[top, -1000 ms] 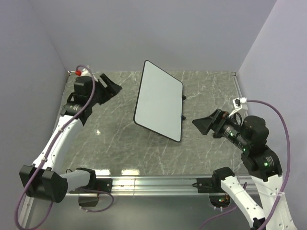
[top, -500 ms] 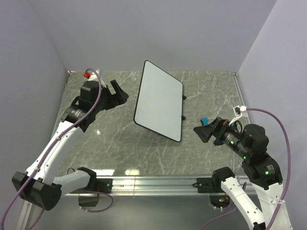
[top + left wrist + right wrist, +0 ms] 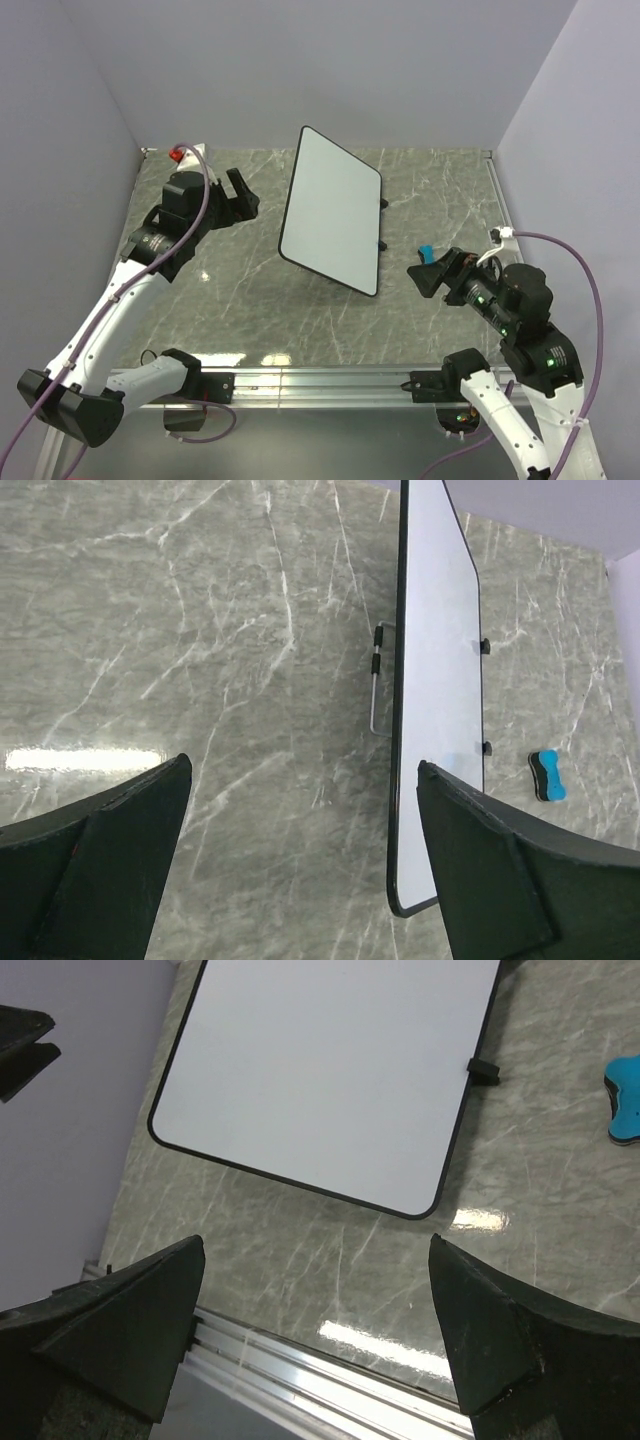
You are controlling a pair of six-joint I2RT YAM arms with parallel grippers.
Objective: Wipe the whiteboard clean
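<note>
At far left, left gripper (image 3: pixel 243 190): its jaws are spread wide with nothing between them. It hangs above the bench (image 3: pixel 250 290), well apart from the board's left side.
Mid-bench, whiteboard (image 3: pixel 330 210): it is propped at a tilt, with its back on a wire stand (image 3: pixel 375 680) to its left. Two small black feet (image 3: pixel 383 243) sit along its right edge, and the face is turned up and to the right.
Whiteboard face: it looks blank in all three views and no writing can be made out, so little or nothing seems left to wipe.
Whiteboard handling: it is likely light and stiff, a thin panel in a narrow black frame. The glossy face is probably slippery, and a propped board may slide or tip under a sideways push.
Where to hold: the raised left frame edge, pinched across its thickness, seems the best place to steady it. Any pressure on the face should be gentle and directed toward the stand.
Right of the board, eraser (image 3: pixel 425 250): a small blue block lies on the bench near the board's near right corner, apart from it.
Far right, right gripper (image 3: pixel 428 272): its jaws are fully apart and empty. It hangs high above the bench, well away from the eraser and not touching it.
</note>
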